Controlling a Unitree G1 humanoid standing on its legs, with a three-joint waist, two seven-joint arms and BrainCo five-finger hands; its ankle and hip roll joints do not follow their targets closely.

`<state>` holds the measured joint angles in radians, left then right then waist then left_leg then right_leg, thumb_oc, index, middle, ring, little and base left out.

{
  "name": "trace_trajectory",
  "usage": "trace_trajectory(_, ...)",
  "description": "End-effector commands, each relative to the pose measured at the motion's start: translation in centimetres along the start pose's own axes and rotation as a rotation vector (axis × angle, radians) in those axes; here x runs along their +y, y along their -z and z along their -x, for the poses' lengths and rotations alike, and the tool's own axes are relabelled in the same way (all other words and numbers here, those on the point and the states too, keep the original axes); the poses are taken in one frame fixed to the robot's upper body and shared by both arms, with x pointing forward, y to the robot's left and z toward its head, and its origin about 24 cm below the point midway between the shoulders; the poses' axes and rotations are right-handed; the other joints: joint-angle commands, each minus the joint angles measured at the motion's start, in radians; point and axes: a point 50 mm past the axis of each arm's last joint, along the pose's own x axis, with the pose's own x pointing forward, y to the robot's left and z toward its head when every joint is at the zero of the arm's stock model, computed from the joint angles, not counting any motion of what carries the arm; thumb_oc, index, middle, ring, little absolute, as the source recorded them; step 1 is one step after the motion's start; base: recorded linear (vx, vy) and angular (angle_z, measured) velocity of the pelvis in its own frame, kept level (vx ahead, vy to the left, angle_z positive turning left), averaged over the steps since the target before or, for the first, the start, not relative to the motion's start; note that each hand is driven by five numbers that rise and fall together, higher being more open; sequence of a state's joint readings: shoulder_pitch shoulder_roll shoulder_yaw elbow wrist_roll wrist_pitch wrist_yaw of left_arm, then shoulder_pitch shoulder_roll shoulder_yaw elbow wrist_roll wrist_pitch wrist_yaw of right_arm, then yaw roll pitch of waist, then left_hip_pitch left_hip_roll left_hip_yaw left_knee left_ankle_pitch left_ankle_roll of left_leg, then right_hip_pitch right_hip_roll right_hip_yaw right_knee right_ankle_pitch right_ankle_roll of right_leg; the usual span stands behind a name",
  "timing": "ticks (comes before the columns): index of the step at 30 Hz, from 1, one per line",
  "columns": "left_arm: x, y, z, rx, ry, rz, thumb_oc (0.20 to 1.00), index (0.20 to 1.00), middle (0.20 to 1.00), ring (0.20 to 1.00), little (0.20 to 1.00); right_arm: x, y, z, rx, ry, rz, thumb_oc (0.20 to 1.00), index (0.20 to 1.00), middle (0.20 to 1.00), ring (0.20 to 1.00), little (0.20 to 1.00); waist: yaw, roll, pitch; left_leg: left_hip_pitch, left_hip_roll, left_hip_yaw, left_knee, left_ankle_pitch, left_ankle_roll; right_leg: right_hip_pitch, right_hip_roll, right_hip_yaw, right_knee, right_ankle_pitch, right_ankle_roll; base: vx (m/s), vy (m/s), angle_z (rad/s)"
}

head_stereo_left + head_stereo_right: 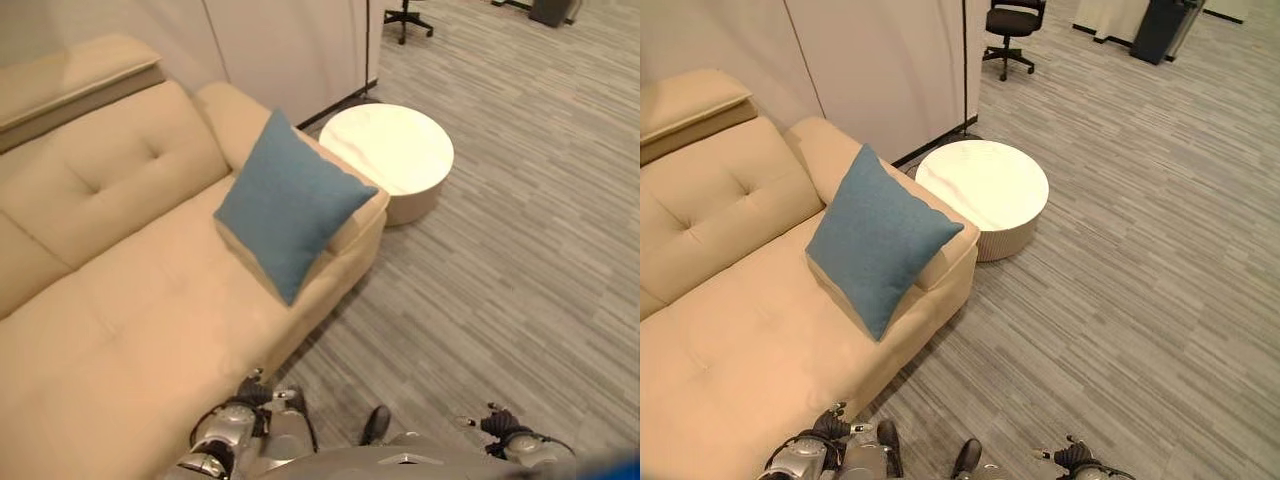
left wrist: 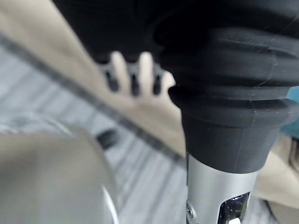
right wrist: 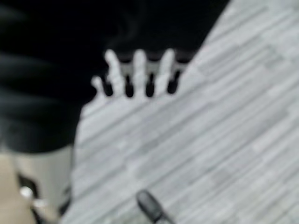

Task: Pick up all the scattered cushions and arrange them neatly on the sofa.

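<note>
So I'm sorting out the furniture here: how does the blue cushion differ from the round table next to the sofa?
The blue cushion is square, soft and blue; the round table is a pale, hard-looking drum. The cushion stands tilted on a corner, leaning against the arm of the sofa; the table stands flat on the grey floor. The cushion rests on the sofa seat; the table stands just past the sofa's arm. Neither is held by a robot hand.

Office lounge: swivel chair [image 1: 1012,22], partitions [image 1: 880,70].

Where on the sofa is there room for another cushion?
The sofa seat is bare from the blue cushion toward the near end. The round white table top is bare too. The armrest corner, where the cushion leans, is the crowded spot.
</note>
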<state>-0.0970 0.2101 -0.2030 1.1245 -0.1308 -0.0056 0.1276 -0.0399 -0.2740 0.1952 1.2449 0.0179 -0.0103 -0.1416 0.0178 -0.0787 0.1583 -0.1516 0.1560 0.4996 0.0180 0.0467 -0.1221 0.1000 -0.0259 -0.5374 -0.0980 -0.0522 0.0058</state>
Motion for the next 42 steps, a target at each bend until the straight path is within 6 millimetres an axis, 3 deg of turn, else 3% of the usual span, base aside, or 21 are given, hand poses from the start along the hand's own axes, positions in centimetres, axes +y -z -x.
trace_trajectory(1, 0.8, 0.5, 0.0, 0.011, -0.015, -0.01, 1.0, 1.0, 1.0, 1.0, 1.0, -1.3, -0.7, -0.2, -0.025, 0.043, -0.003, 1.0, 1.0, 1.0, 1.0, 1.0, 0.02, 0.015, -0.019, 0.044, -0.075, -0.135, 0.053, 0.01, 0.033, 0.016, -0.087, 0.112, 0.146, -0.012, 0.146, 0.24, 0.137, -0.04)
trace_trajectory(3, 0.8, 0.7, 0.1, 0.02, -0.017, -0.009, 1.0, 1.0, 1.0, 1.0, 1.0, -1.2, -0.8, -0.2, -0.031, 0.039, -0.011, 1.0, 1.0, 1.0, 1.0, 1.0, 0.018, 0.015, -0.021, 0.062, -0.08, -0.124, 0.041, -0.001, 0.046, 0.008, -0.108, 0.108, 0.212, -0.023, 0.154, 0.18, 0.139, -0.22)
trace_trajectory(4, 0.9, 0.9, 0.1, 0.021, -0.02, 0.002, 1.0, 1.0, 1.0, 1.0, 1.0, -1.2, -1.3, -0.2, -0.052, 0.039, -0.001, 1.0, 1.0, 1.0, 1.0, 1.0, 0.027, 0.019, -0.017, 0.089, -0.108, -0.15, 0.039, -0.03, 0.08, -0.036, -0.168, 0.098, 0.357, -0.001, 0.172, 0.2, 0.186, -0.13)
trace_trajectory(5, 1.1, 0.8, 0.1, 0.02, -0.025, 0.003, 1.0, 1.0, 1.0, 1.0, 1.0, -1.2, -1.6, -0.2, -0.058, 0.036, -0.006, 1.0, 1.0, 1.0, 1.0, 1.0, 0.023, 0.02, -0.015, 0.109, -0.117, -0.149, 0.031, -0.044, 0.09, -0.058, -0.194, 0.103, 0.428, 0.009, 0.182, 0.2, 0.187, 0.02)
trace_trajectory(8, 1.3, 0.5, 0.0, 0.012, -0.027, -0.016, 1.0, 1.0, 1.0, 1.0, 1.0, -1.0, -1.8, -0.2, -0.065, 0.033, -0.015, 1.0, 1.0, 1.0, 1.0, 1.0, 0.011, 0.025, -0.005, 0.122, -0.121, -0.165, 0.033, -0.045, 0.113, -0.121, -0.195, 0.145, 0.501, 0.045, 0.168, 0.09, 0.077, 0.67)
trace_trajectory(10, 1.3, 0.1, 0.0, -0.009, -0.031, -0.01, 1.0, 1.0, 1.0, 1.0, 1.0, -1.0, -2.1, -0.2, -0.073, 0.028, -0.016, 1.0, 1.0, 1.0, 1.0, 1.0, -0.003, 0.033, -0.004, 0.163, -0.135, -0.221, -0.003, -0.054, 0.102, -0.162, -0.174, 0.223, 0.354, 0.049, 0.157, 0.25, -0.052, 0.9)
trace_trajectory(13, 1.2, -0.2, -0.1, -0.027, -0.026, -0.019, 1.0, 1.0, 1.0, 1.0, 1.0, -0.8, -1.6, -0.2, -0.059, 0.024, -0.047, 1.0, 1.0, 1.0, 1.0, 1.0, -0.037, 0.017, -0.008, 0.193, -0.155, -0.293, -0.013, -0.073, 0.092, -0.199, -0.15, 0.396, 0.171, 0.127, 0.196, 0.24, -0.131, 0.91)
trace_trajectory(14, 1.1, 0.3, 0.0, -0.014, -0.024, -0.013, 1.0, 1.0, 1.0, 1.0, 1.0, -0.7, -0.9, -0.1, -0.04, 0.021, -0.053, 1.0, 1.0, 1.0, 1.0, 1.0, -0.04, 0.004, -0.017, 0.205, -0.162, -0.302, 0.003, -0.091, 0.089, -0.165, -0.158, 0.378, 0.138, 0.144, 0.203, 0.2, -0.107, 1.22)
trace_trajectory(21, 1.0, 0.8, 0.2, -0.002, -0.029, 0.023, 1.0, 1.0, 1.0, 1.0, 1.0, -2.2, -0.2, 0.0, -0.04, 0.075, -0.065, 1.0, 1.0, 1.0, 1.0, 1.0, -0.032, -0.008, -0.05, 0.215, -0.142, -0.324, -0.006, -0.083, 0.067, -0.086, -0.131, 0.334, 0.071, 0.131, 0.194, 0.1, -0.103, 0.31)
trace_trajectory(24, 1.1, 0.7, 0.2, -0.012, -0.034, 0.031, 1.0, 1.0, 1.0, 1.0, 1.0, -3.6, -0.4, 0.0, -0.064, 0.122, -0.067, 1.0, 1.0, 1.0, 1.0, 1.0, -0.03, -0.012, -0.059, 0.223, -0.133, -0.326, -0.022, -0.074, 0.058, -0.063, -0.124, 0.317, 0.049, 0.124, 0.191, 0.03, -0.053, 0.07)
trace_trajectory(25, 1.2, 0.7, 0.3, -0.014, -0.037, 0.031, 1.0, 1.0, 1.0, 1.0, 1.0, -5.5, -1.0, 0.1, -0.106, 0.176, -0.058, 1.0, 1.0, 1.0, 1.0, 1.0, -0.029, -0.014, -0.063, 0.229, -0.128, -0.327, -0.036, -0.067, 0.053, -0.051, -0.119, 0.307, 0.035, 0.124, 0.191, 0.03, -0.057, -0.18)
trace_trajectory(26, 1.2, 0.7, 0.3, -0.014, -0.037, 0.03, 1.0, 1.0, 1.0, 1.0, 1.0, -5.5, -1.0, 0.1, -0.105, 0.177, -0.058, 1.0, 1.0, 1.0, 1.0, 1.0, -0.029, -0.014, -0.063, 0.23, -0.128, -0.327, -0.037, -0.066, 0.053, -0.051, -0.119, 0.307, 0.034, 0.124, 0.191, 0.02, -0.046, -0.07)
trace_trajectory(30, 1.4, 0.8, 0.4, -0.03, -0.042, 0.046, 1.0, 1.0, 1.0, 1.0, 1.0, -9.4, -3.2, 1.0, -0.244, 0.292, -0.103, 1.0, 1.0, 1.0, 1.0, 1.0, -0.03, -0.015, -0.067, 0.241, -0.121, -0.324, -0.059, -0.058, 0.047, -0.039, -0.113, 0.295, 0.021, 0.124, 0.193, 0.01, -0.02, 0.1)
trace_trajectory(32, 1.3, 0.8, 0.6, -0.044, -0.036, 0.077, 1.0, 1.0, 1.0, 1.0, 1.0, -12.5, -5.9, 2.4, -0.4, 0.388, -0.178, 1.0, 1.0, 1.0, 1.0, 1.0, -0.031, -0.01, -0.067, 0.246, -0.121, -0.325, -0.066, -0.055, 0.045, -0.032, -0.112, 0.287, 0.021, 0.12, 0.192, 0.0, 0.0, 0.0)
trace_trajectory(33, 1.3, 0.8, 0.6, -0.044, -0.036, 0.076, 1.0, 1.0, 1.0, 1.0, 1.0, -12.5, -5.8, 2.4, -0.399, 0.388, -0.178, 1.0, 1.0, 1.0, 1.0, 1.0, -0.031, -0.009, -0.067, 0.246, -0.121, -0.325, -0.066, -0.055, 0.045, -0.031, -0.112, 0.286, 0.021, 0.12, 0.192, 0.0, 0.0, 0.0)
trace_trajectory(34, 1.0, 1.0, 0.7, -0.048, -0.026, 0.092, 1.0, 1.0, 1.0, 1.0, 1.0, -13.9, -8.0, 3.6, -0.516, 0.432, -0.221, 1.0, 1.0, 1.0, 1.0, 1.0, -0.029, -0.006, -0.067, 0.249, -0.12, -0.329, -0.068, -0.055, 0.045, -0.026, -0.111, 0.281, 0.02, 0.116, 0.191, 0.01, 0.006, 0.05)
trace_trajectory(35, 1.0, 1.0, 0.7, -0.048, -0.026, 0.092, 1.0, 1.0, 1.0, 1.0, 1.0, -13.9, -8.0, 3.6, -0.516, 0.432, -0.221, 1.0, 1.0, 1.0, 1.0, 1.0, -0.029, -0.005, -0.067, 0.249, -0.12, -0.329, -0.069, -0.055, 0.045, -0.025, -0.111, 0.28, 0.02, 0.116, 0.191, 0.02, 0.019, 0.07)
trace_trajectory(36, 0.8, 0.9, 0.8, -0.057, -0.02, 0.1, 1.0, 1.0, 1.0, 1.0, 1.0, -14.7, -10.3, 4.6, -0.622, 0.458, -0.261, 1.0, 1.0, 1.0, 1.0, 1.0, -0.024, -0.003, -0.067, 0.25, -0.121, -0.332, -0.07, -0.056, 0.044, -0.02, -0.111, 0.274, 0.02, 0.112, 0.189, 0.01, 0.013, 0.05)
trace_trajectory(37, 0.8, 0.9, 0.8, -0.057, -0.02, 0.1, 1.0, 1.0, 1.0, 1.0, 1.0, -14.7, -10.3, 4.6, -0.622, 0.458, -0.261, 1.0, 1.0, 1.0, 1.0, 1.0, -0.024, -0.003, -0.066, 0.251, -0.121, -0.333, -0.07, -0.056, 0.044, -0.02, -0.111, 0.274, 0.02, 0.112, 0.189, 0.02, 0.016, 0.04)
trace_trajectory(38, 0.6, 0.7, 0.8, -0.068, -0.01, 0.107, 1.0, 1.0, 1.0, 1.0, 1.0, -14.9, -12.1, 5.4, -0.707, 0.45, -0.302, 1.0, 1.0, 1.0, 1.0, 1.0, -0.016, -0.002, -0.066, 0.252, -0.12, -0.338, -0.072, -0.057, 0.043, -0.016, -0.11, 0.264, 0.02, 0.108, 0.187, 0.01, 0.002, 0.07)
trace_trajectory(42, 0.5, 0.1, 0.9, -0.094, -0.002, 0.132, 1.0, 1.0, 1.0, 1.0, 1.0, -14.6, -14.6, 6.5, -0.825, 0.403, -0.36, 1.0, 1.0, 1.0, 1.0, 1.0, -0.002, -0.005, -0.064, 0.253, -0.119, -0.349, -0.078, -0.053, 0.041, -0.01, -0.11, 0.249, 0.019, 0.105, 0.186, 0.01, -0.002, 0.13)
